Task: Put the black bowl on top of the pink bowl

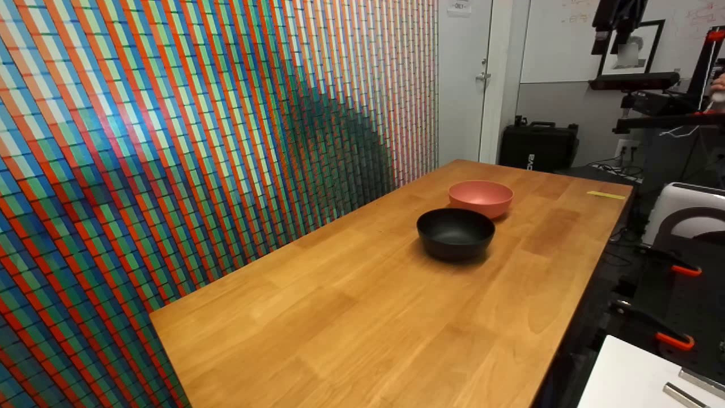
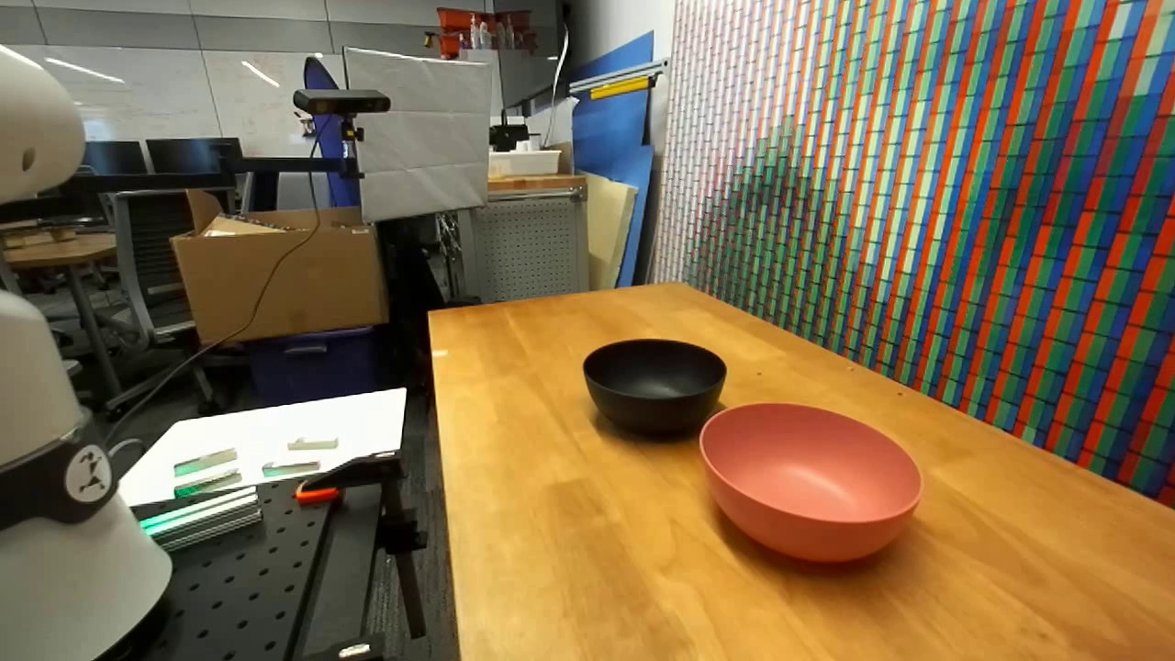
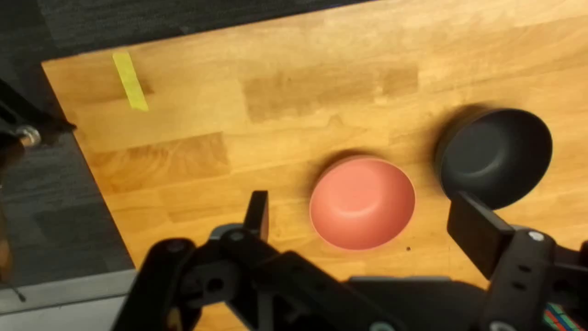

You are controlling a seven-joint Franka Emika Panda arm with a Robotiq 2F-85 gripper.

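The black bowl (image 1: pixel 455 235) stands upright on the wooden table, and it also shows in an exterior view (image 2: pixel 654 390) and in the wrist view (image 3: pixel 498 156). The pink bowl (image 1: pixel 480 199) stands upright close beside it, and it also shows in an exterior view (image 2: pixel 812 487) and in the wrist view (image 3: pixel 363 202). Both bowls look empty inside. My gripper (image 3: pixel 361 200) is open with nothing between its fingers. It is well above the table, with the pink bowl seen between the fingertips. The right finger overlaps the near edge of the black bowl in the wrist view.
The wooden table (image 1: pixel 340 317) runs along a colourful patterned wall (image 1: pixel 198 113). A yellow tape strip (image 3: pixel 131 80) lies near a table corner. The white robot base (image 2: pixel 55 551) and a black perforated mount (image 2: pixel 266 569) stand beside the table.
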